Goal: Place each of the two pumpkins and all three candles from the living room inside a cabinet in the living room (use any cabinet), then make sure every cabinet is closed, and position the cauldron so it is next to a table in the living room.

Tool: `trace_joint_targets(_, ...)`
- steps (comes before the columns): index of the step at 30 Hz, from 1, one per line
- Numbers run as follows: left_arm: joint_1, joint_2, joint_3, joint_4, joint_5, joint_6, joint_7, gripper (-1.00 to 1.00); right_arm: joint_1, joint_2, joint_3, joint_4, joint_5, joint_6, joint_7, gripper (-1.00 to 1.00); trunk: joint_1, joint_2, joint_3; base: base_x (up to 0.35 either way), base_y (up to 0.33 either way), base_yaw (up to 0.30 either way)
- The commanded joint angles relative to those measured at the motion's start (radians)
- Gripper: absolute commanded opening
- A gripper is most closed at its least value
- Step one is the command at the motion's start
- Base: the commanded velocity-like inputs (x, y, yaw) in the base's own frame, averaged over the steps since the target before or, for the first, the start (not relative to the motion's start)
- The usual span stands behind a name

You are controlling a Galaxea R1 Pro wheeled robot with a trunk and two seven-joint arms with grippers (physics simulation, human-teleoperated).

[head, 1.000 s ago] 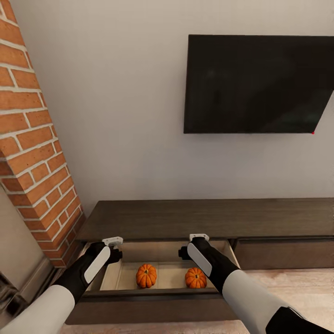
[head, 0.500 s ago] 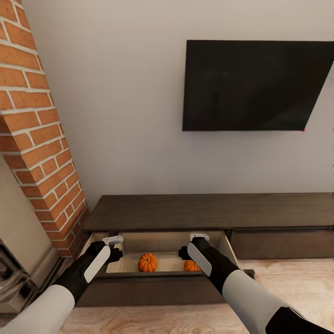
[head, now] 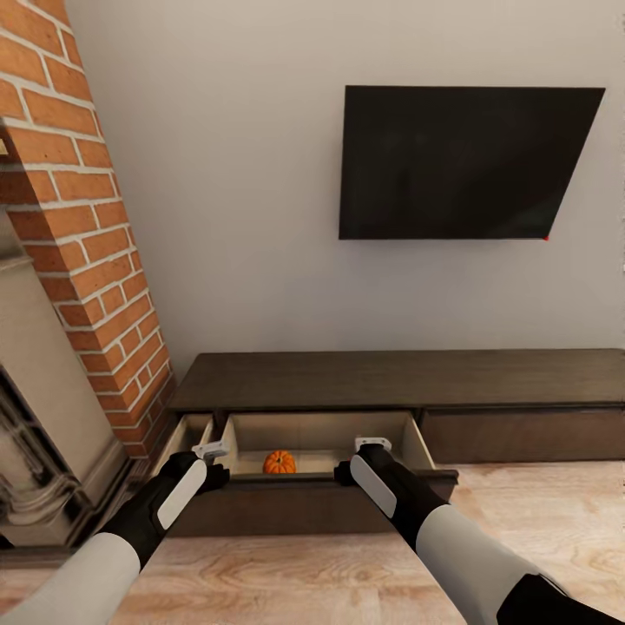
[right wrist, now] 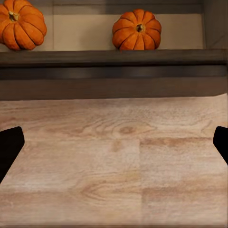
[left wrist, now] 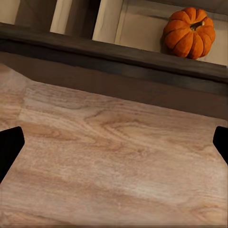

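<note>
Now, head view: the long low dark-brown wood-grain cabinet (head: 391, 386) stands against the pale wall under a black wall-mounted screen (head: 464, 162), with a red brick column (head: 82, 226) at its left end. Its left drawer is pulled out, and one small ribbed orange pumpkin (head: 279, 462) sits on the pale beige drawer floor. The left gripper (head: 211, 451) and right gripper (head: 371, 445) hang just short of the drawer front.
Left wrist view: pale wood plank floor (left wrist: 109, 161) lies below the left gripper; the dark drawer front runs beyond it, the pumpkin behind that lip. Fingertips at both picture edges, jaws spread wide, nothing held.
Right wrist view: both pumpkins lie side by side inside the drawer, the second pumpkin (right wrist: 137, 30) near the middle. Jaws spread wide, empty.
Step in hand: pumpkins appear stowed; candles not in sight; drawer not yet shut.
Next move: probably fetching the candles, or pressing the front panel squarely inward.
Edges: drawer lip juts toward the robot; the brick column crowds the left side.
Open room: bare floor in front and to the right.
</note>
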Motion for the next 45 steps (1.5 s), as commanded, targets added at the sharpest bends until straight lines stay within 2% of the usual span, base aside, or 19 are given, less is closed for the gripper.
trace_joint_targets(1, -0.001, 0.001, -0.005, -0.002, 0.011, 0.001, 0.010, 1.00, -0.001, -0.001, 0.005, -0.001, -0.010, 0.001, -0.010, 1.00, 0.000, -0.001, -0.001, -0.092, 0.000, 0.000)
trace_joint_targets(20, -0.001, 0.002, -0.006, -0.003, 0.011, 0.000, 0.010, 1.00, -0.001, -0.001, 0.007, 0.000, -0.010, -0.002, -0.007, 1.00, 0.000, -0.001, -0.001, -0.079, 0.000, 0.000)
trace_joint_targets(45, -0.001, 0.003, -0.007, 0.000, 0.011, -0.006, 0.008, 1.00, -0.001, -0.001, 0.007, 0.000, -0.010, -0.002, -0.002, 1.00, 0.095, -0.176, -0.079, -0.001, 0.000, 0.000)
